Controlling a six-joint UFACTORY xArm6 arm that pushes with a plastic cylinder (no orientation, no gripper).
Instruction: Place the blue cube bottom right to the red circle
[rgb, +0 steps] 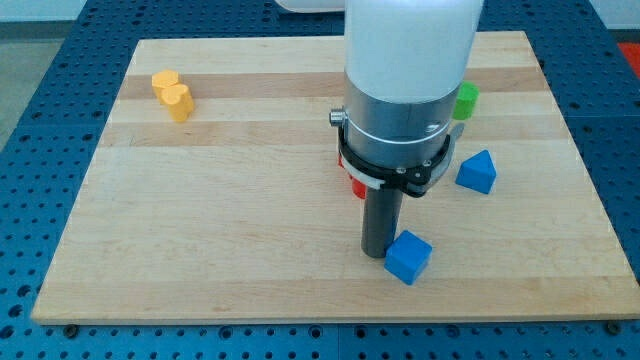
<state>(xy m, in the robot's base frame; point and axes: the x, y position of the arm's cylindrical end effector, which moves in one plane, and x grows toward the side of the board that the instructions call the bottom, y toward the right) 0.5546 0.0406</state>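
The blue cube lies near the view's bottom, right of centre, on the wooden board. My tip rests on the board and touches the cube's left side. The red circle shows only as a small red sliver behind the arm's body, above and left of the cube; most of it is hidden.
A blue triangular block lies to the view's right of the arm. A green block sits above it, partly hidden by the arm. A yellow block lies at the view's top left. The board's bottom edge is close below the cube.
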